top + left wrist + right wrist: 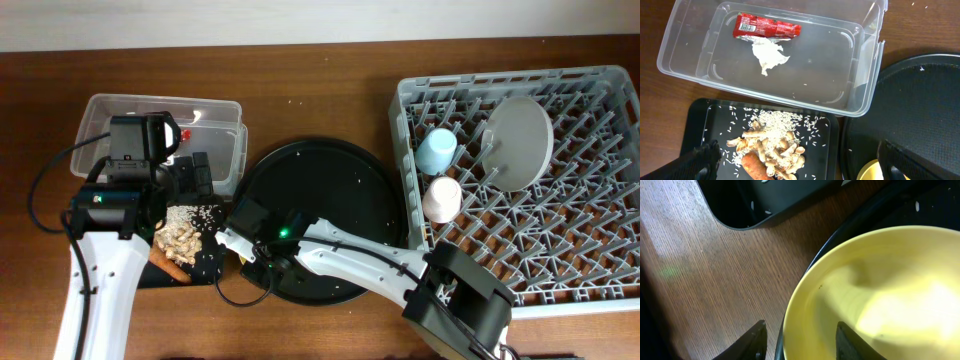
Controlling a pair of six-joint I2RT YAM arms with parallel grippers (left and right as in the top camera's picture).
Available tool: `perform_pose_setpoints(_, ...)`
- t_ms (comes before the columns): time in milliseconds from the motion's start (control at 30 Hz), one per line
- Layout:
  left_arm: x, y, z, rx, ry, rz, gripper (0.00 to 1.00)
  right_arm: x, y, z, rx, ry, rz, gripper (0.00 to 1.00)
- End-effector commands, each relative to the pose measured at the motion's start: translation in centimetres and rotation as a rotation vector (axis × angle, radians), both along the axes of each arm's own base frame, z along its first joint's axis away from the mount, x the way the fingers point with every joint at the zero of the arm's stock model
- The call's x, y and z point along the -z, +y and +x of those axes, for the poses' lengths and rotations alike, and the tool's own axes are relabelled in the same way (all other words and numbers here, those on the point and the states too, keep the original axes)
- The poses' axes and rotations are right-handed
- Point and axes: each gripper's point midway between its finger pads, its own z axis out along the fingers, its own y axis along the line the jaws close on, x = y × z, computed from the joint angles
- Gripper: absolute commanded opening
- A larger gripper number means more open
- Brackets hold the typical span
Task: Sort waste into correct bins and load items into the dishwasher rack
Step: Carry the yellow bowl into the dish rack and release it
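Note:
The clear tub holds the red foil wrapper and the white tissue. The shallow black tray holds beige food scraps and the orange-brown sausage piece. My left gripper is open and empty above this tray. My right gripper is closing, its fingers on either side of the yellow bowl's rim. The bowl stands on the round black tray. The grey rack holds the blue cup, the pink cup and the plate. The chopsticks are out of view.
The right arm stretches across the round tray from the bottom right. The left arm runs up the left edge. Rice grains lie scattered on the shallow tray. Brown wooden table shows between the trays.

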Motion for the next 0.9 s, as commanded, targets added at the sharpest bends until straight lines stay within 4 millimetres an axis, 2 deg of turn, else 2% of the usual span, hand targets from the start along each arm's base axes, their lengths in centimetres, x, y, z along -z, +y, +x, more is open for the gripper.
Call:
perform_pose_setpoints(0, -1.2, 0.4, 0.2, 0.0, -0.03, 0.019, 0.99, 0.6, -0.3, -0.2, -0.001, 0.003, -0.022, 0.44)
perform_pose_setpoints(300, -1.2, 0.4, 0.2, 0.0, -0.03, 0.019, 0.99, 0.9, -1.2, -0.7, -0.002, 0.027, -0.06, 0.42)
perform_pose_setpoints(400, -1.2, 0.4, 0.2, 0.001, -0.03, 0.02, 0.99, 0.9, -1.3, -0.8, -0.002, 0.031, -0.066, 0.31)
perform_pose_setpoints(567, -1.2, 0.4, 0.2, 0.0, -0.03, 0.019, 0.99, 1.0, -1.4, -0.9, -0.002, 0.033, -0.07, 0.3)
perform_pose_setpoints(633, -1.2, 0.4, 0.2, 0.0, -0.03, 0.019, 0.99, 1.0, -1.4, -0.9, -0.002, 0.033, -0.07, 0.23)
perform_pose_setpoints(667, -1.2, 0.4, 0.2, 0.001, -0.03, 0.02, 0.99, 1.0, -1.4, -0.9, -0.002, 0.033, -0.07, 0.09)
perform_pose_setpoints(700, -1.2, 0.4, 0.2, 0.001, -0.03, 0.02, 0.99, 1.0, -1.4, -0.8, -0.001, 0.033, -0.07, 0.05)
perform_pose_setpoints(733, -1.2, 0.4, 0.2, 0.001, -0.03, 0.02, 0.99, 0.9, -1.4, -0.8, -0.001, 0.033, -0.069, 0.04)
perform_pose_setpoints(800, -1.2, 0.4, 0.2, 0.0, -0.03, 0.019, 0.99, -0.3, -0.6, -0.3, -0.001, 0.015, -0.04, 0.04)
perform_pose_setpoints(867, -1.2, 0.4, 0.2, 0.0, -0.03, 0.019, 0.99, -3.3, 0.0, 0.2, 0.001, -0.009, -0.004, 0.04)
